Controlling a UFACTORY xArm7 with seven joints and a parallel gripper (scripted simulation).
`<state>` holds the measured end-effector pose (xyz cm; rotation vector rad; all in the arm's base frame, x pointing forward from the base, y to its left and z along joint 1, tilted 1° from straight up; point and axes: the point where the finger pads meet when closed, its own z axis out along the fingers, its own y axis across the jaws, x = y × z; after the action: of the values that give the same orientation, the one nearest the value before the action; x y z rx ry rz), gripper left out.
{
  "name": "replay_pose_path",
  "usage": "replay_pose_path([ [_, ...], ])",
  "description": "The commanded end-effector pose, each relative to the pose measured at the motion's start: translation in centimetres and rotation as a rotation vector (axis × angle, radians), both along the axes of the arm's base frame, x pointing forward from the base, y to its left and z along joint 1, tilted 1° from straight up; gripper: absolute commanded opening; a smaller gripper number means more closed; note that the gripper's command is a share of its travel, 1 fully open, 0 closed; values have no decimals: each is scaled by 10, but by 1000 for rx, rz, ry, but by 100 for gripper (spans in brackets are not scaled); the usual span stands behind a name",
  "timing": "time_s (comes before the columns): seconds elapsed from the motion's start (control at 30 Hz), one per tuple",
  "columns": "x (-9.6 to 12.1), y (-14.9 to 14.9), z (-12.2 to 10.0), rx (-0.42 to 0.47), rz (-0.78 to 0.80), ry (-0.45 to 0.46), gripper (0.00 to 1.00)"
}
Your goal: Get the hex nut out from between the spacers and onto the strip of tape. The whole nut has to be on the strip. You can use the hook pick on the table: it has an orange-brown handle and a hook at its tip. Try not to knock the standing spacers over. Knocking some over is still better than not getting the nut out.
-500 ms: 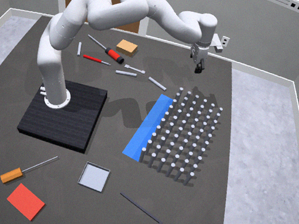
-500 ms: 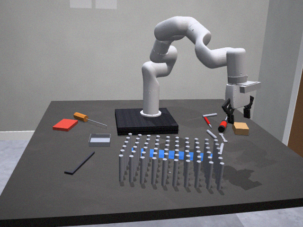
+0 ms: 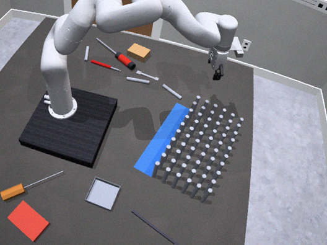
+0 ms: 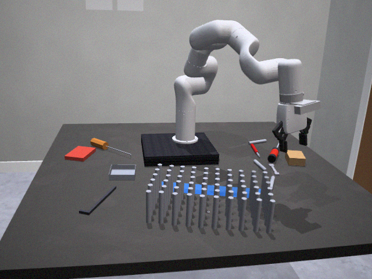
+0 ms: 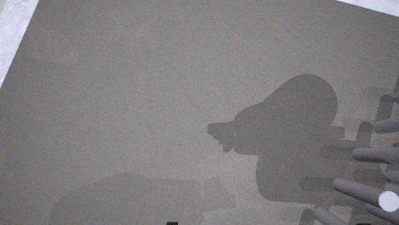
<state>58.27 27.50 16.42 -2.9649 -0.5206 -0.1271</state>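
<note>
My gripper (image 3: 217,74) (image 4: 292,140) is open and empty. It hangs in the air beyond the far end of the spacer field, near the table's far right corner. The grey upright spacers (image 3: 205,196) (image 4: 201,211) (image 5: 361,189) stand in a dense grid, and all that I can see stand upright. The blue strip of tape (image 3: 163,137) (image 4: 211,189) lies along the grid's left side. A tiny pale speck (image 4: 208,211) on the table between the front spacers may be the hex nut; I cannot tell. The hook pick (image 3: 12,191) (image 4: 99,143) with its orange-brown handle lies at the table's front left, far from the gripper.
A red-handled screwdriver (image 3: 124,59) (image 4: 273,155), a tan block (image 3: 139,52) (image 4: 296,157), a small red tool (image 3: 101,64) and grey rods (image 3: 137,80) lie left of the gripper. A shallow tray (image 3: 108,182) (image 4: 121,176), a dark L-shaped key (image 3: 152,226) (image 4: 99,201) and a red flat block (image 3: 28,220) (image 4: 79,152) lie at the front.
</note>
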Motion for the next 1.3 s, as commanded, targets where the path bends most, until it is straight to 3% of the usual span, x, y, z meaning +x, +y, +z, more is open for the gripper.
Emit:
replay_pose_path([
  [0.0, 1, 1, 3, 2, 0, -6, 100],
  [0.13, 6, -16, 3, -5, -34, -6, 100],
  [0.2, 18, -67, 1, -27, -138, -8, 100],
  [0.27, 17, -87, 1, -60, -314, -9, 100],
  [0.37, 20, -127, 1, -81, -438, -7, 100],
  [0.47, 23, -164, 0, -85, -463, -7, 100],
  [0.5, 18, -178, 0, -107, -614, -4, 100],
  [0.53, 19, -192, 0, -107, -614, -4, 100],
  [0.6, 19, -192, 0, -107, -614, -4, 100],
  [0.63, 19, -228, 0, -107, -614, -4, 100],
  [0.77, 18, -270, 0, -107, -614, -4, 100],
  [0.8, 9, -283, -1, -128, -783, 3, 100],
  [1.0, 0, -356, -1, -128, -783, 3, 100],
  [1.03, -12, -367, -1, -145, -966, 12, 100],
  [1.1, -18, -392, -1, -145, -966, 12, 100],
  [1.17, -18, -392, -1, -145, -966, 12, 100],
  [1.2, -28, -423, -1, -145, -966, 12, 100],
  [1.27, -33, -442, -1, -145, -966, 12, 100],
])
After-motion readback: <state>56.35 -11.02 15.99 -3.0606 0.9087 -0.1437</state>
